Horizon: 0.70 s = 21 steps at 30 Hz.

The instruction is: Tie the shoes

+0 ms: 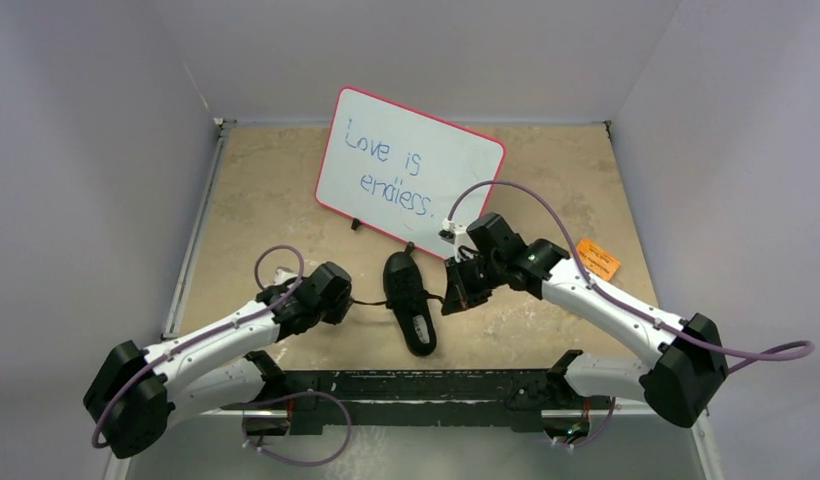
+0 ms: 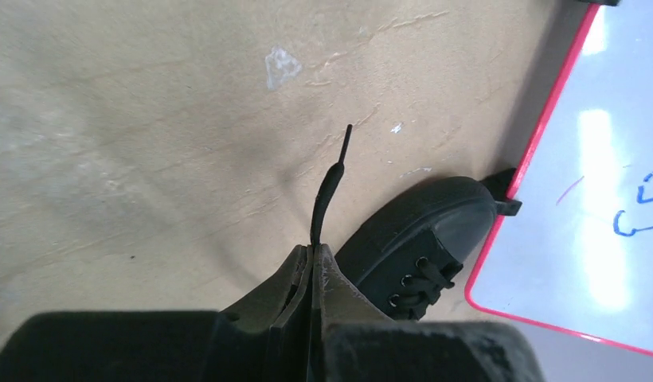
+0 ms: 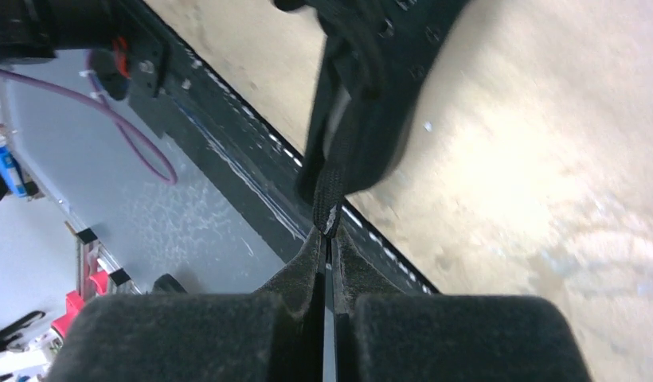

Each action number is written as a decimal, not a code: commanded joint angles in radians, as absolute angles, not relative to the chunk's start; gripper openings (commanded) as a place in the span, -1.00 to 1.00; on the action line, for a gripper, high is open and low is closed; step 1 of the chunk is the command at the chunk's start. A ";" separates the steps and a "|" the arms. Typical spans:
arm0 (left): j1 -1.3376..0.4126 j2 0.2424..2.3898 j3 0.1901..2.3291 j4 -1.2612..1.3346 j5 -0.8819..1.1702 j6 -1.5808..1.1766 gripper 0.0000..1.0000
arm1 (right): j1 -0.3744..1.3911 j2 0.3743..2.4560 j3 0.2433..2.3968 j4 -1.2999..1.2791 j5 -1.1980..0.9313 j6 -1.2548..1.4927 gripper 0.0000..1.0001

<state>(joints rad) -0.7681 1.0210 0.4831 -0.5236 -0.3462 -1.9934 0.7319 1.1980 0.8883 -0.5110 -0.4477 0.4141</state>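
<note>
The left gripper is pinched shut on one lace, whose stiff tip pokes out past the fingertips. The right gripper is likewise clamped on the other lace, which runs taut up to the shoe. From above, the shoe lies on the table between the two grippers, toe away from the arm bases, with a lace drawn out to each side. No crossing, knot or bow shows, so I judge the task barely begun: the ends are only gripped, and crossing, looping and tightening are all left. The whiteboard stands just behind the toe and may crowd any pull that way. The black rail lies near the heel. An orange tag sits well apart, beyond the right arm.
</note>
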 commanded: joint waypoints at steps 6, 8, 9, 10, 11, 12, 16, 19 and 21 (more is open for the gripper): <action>-0.762 0.914 0.700 -0.884 -0.564 -1.644 -1.00 | 0.639 1.289 1.026 -1.008 -0.076 0.467 -1.00; -0.761 0.922 0.705 -0.911 -0.568 -1.629 -1.00 | 0.581 1.272 1.017 -1.051 0.038 0.526 -1.00; -0.760 0.919 0.702 -0.928 -0.570 -1.640 -1.00 | 0.551 1.256 1.003 -1.044 0.080 0.589 -1.00; -0.760 0.913 0.699 -0.951 -0.574 -1.660 -1.00 | 0.528 1.238 0.988 -1.022 0.093 0.627 -1.00; -0.761 0.904 0.692 -0.969 -0.581 -1.678 -1.00 | 0.516 1.225 0.968 -0.996 0.094 0.653 -1.00; -0.760 0.889 0.683 -0.985 -0.592 -1.693 -1.00 | 0.499 1.214 0.946 -0.935 0.097 0.696 -1.00; -0.757 0.851 0.647 -1.032 -0.682 -1.704 -1.00 | 0.432 1.231 0.894 -0.825 0.180 0.762 -1.00; -0.756 0.876 0.636 -1.074 -0.741 -1.671 -1.00 | 0.391 1.263 0.875 -0.768 0.244 0.774 -1.00; -0.756 0.890 0.613 -1.097 -0.749 -1.673 -1.00 | 0.357 1.278 0.853 -0.728 0.270 0.777 -1.00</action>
<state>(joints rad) -0.7616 0.8696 0.6441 -1.0119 -0.6453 -1.7031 0.4080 1.2541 0.8837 -0.8291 0.1444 0.7158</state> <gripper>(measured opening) 0.006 0.009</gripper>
